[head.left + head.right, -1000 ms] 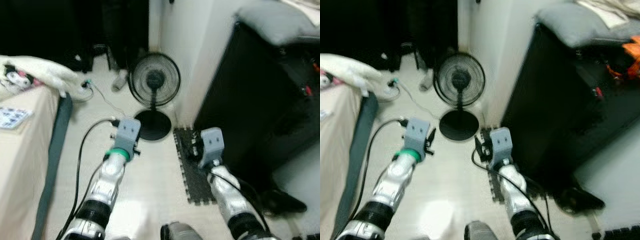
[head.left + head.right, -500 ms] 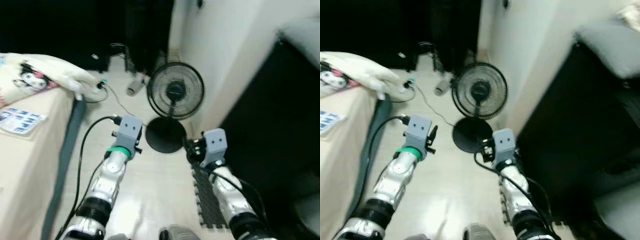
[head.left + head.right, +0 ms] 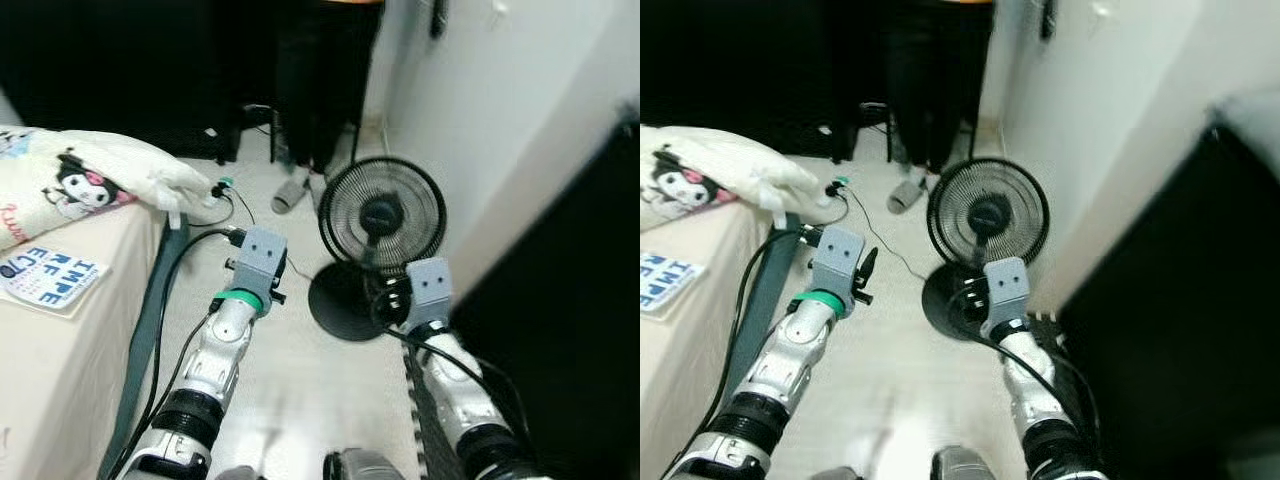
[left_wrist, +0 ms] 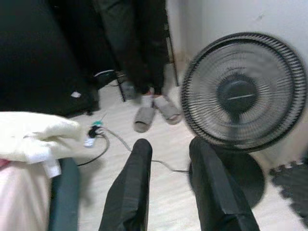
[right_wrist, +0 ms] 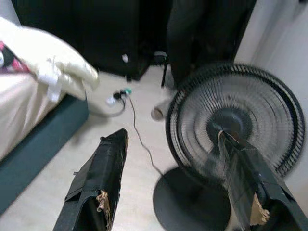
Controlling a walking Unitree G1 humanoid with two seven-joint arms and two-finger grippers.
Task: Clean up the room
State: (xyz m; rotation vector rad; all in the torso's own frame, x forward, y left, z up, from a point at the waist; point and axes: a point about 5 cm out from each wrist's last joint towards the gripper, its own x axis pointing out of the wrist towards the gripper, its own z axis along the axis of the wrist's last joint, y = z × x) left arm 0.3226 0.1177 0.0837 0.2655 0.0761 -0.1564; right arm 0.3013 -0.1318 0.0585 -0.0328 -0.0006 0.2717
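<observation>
The view swings left: the fan [image 3: 382, 213] and bed [image 3: 70, 340] draw nearer. Both jaws, left gripper [image 4: 168, 185] and right gripper [image 5: 173, 185], gape empty; the robot seems to be searching for clutter.

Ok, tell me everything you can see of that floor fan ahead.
The fan is a black pedestal fan: a round wire-grille head with a dark hub, on a short stem rising from a flat round base. It stands upright on the pale floor, close to the white wall, its head facing the robot. The blades look blurred, so whether it runs is unclear. A foam mat lies beside its base.
</observation>
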